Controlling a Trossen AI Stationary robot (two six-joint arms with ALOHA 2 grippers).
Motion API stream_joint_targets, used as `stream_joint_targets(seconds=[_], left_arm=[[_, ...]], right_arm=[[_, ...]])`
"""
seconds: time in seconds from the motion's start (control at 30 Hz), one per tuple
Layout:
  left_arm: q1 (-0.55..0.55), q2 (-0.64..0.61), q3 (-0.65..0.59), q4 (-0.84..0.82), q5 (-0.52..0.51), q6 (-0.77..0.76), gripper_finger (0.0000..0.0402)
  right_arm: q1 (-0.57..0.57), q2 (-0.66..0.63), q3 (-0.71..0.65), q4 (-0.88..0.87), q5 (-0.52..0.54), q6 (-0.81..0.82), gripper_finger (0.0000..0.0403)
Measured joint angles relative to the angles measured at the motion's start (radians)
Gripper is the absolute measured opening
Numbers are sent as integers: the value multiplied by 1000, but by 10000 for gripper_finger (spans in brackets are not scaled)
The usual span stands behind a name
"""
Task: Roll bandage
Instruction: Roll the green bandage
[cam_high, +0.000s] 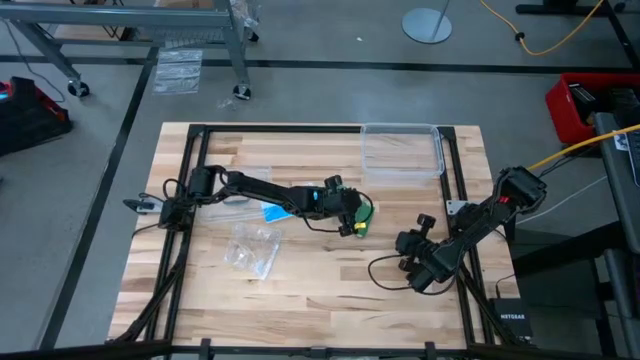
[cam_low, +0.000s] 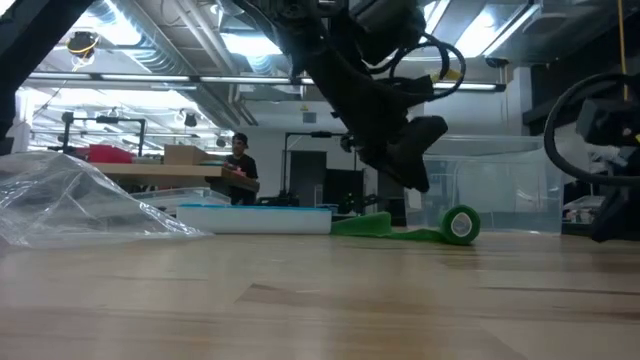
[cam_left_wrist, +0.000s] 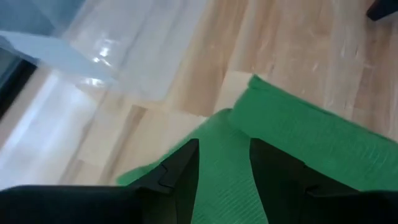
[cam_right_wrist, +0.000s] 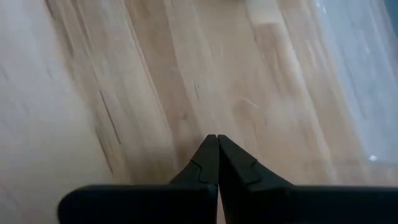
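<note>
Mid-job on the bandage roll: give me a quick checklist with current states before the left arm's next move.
1. Left tool open over the bandage: ok.
2. Bandage gripped: not ok, fingers apart, fabric showing between them.
3. Roll started: ok, rolled end stands on the table, flat tail still to go.
4. Right tool shut and empty, parked clear of the bandage: ok.
5. Plastic bag away from the bandage: ok.

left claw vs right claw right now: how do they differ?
The left claw is open, its fingers apart over the green bandage; the right claw is shut, with nothing in it. The left claw sits near the table's middle; the right claw waits near the right edge, over bare wood. Both are dark, two-fingered, and low over the table.
</note>
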Motion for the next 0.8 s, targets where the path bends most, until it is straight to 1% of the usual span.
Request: stream_joint_targets(seconds=[0.13,0.27,0.43,0.67,0.8], left_arm=[[0,43,0,57,49,-2,136],[0,63,0,91,52,-5,136],[0,63,0,91,52,-46,136],[-7,63,0,65,69,-45,136],[-2,65,0,53,50,-45,136]], right_arm=[[0,0,-27,88,30,0,1],[0,0,-34,130,56,0,1],[0,0,-34,159,87,0,1],[0,0,-34,193,85,0,1],[0,0,-34,193,80,0,1]])
